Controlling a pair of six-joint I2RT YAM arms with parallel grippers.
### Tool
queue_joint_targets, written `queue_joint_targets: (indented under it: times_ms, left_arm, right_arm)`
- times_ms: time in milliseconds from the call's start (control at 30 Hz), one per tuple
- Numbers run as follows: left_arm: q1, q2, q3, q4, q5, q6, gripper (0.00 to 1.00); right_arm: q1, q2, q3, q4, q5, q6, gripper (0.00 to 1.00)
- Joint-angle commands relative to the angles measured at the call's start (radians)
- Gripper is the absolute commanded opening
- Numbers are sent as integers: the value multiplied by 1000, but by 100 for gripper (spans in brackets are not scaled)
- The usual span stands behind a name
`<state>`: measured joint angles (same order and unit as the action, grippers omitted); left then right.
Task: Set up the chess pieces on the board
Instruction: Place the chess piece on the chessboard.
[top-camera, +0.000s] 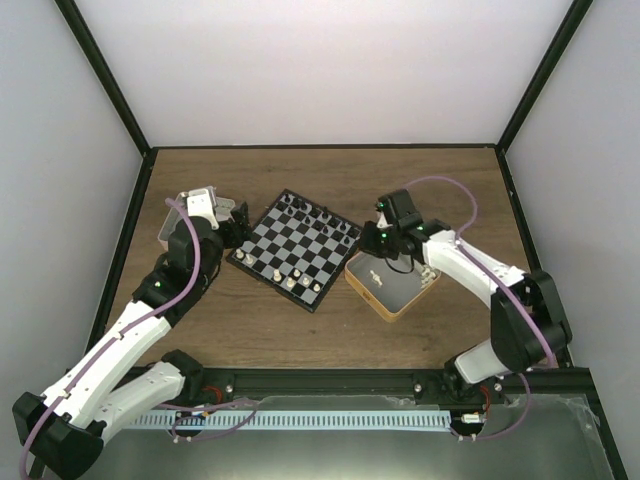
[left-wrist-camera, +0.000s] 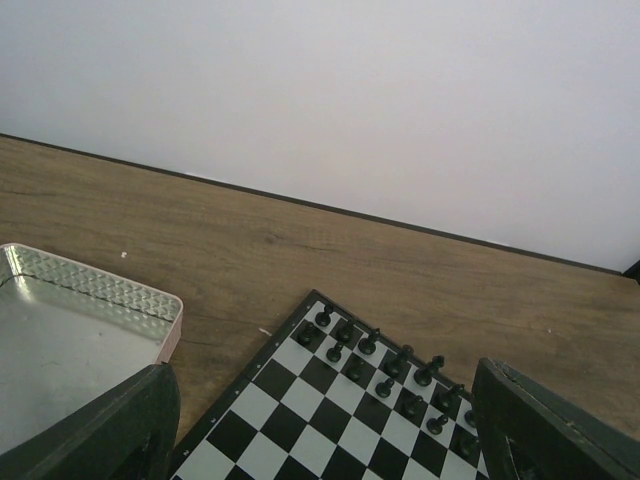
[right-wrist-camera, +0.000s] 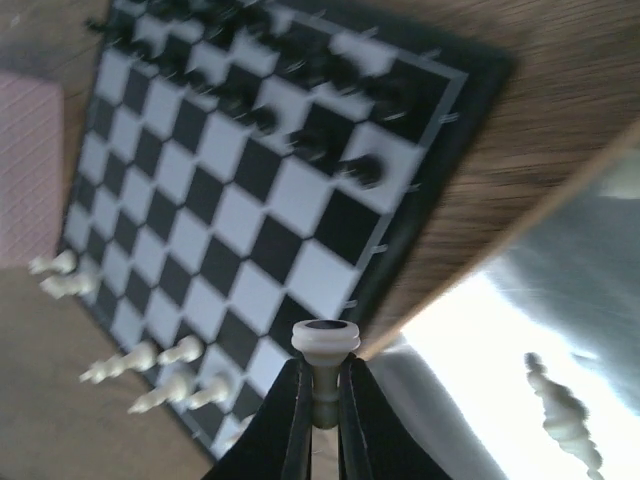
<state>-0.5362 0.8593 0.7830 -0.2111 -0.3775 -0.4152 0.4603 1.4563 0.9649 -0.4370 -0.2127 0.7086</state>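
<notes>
Cream piece (right-wrist-camera: 324, 340): pinched by its stem in the right gripper (right-wrist-camera: 322, 385), which is clenched on it. Its long axis runs in line with the fingers. The flared end with a dark centre pokes out past the tips and is probably the base.
Where it hangs: over the tan tray's (top-camera: 415, 300) rim on the board side, just beside the board's (top-camera: 300, 250) right corner.
Way to go: the board lies to the gripper's left. The white row (top-camera: 290, 282) runs along the board edge nearest the arms, so the piece likely has to travel left and towards the bases.
Nearer arm: the right one, and it already has the load.
Open room: the middle ranks are bare, so crossing above them looks free. Black pieces (top-camera: 320, 215) crowd the far edge, well apart from that path. White pieces stand close together along the near edge, and which squares are free cannot be told.
Edges: the tray rim and the board's black rim both lie close under the fingers and could catch a low move.
Left in tray: several cream pieces, one lying apart from the rest.
Left gripper (top-camera: 236, 226): fingers spread, nothing between them, at the board's left corner beside a silver tray (left-wrist-camera: 90, 290).
</notes>
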Motion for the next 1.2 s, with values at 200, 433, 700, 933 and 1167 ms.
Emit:
queue_joint_targets:
  times_ms: [200, 433, 700, 933, 1167]
  left_arm:
    - [7, -8, -15, 16, 0, -1, 82]
    - [7, 0, -16, 22, 6, -3, 82]
    - [7, 0, -17, 24, 5, -4, 82]
    - [9, 3, -17, 25, 4, -1, 82]
    - [9, 4, -19, 24, 5, 0, 82]
  right_arm:
    - [148, 220, 187, 27, -187, -33, 1]
    - [226, 333, 251, -25, -160, -59, 1]
    - [258, 411, 305, -82, -125, -82, 4]
    - [267, 440, 322, -100, -99, -95, 9]
    - [267, 426, 321, -80, -101, -94, 17]
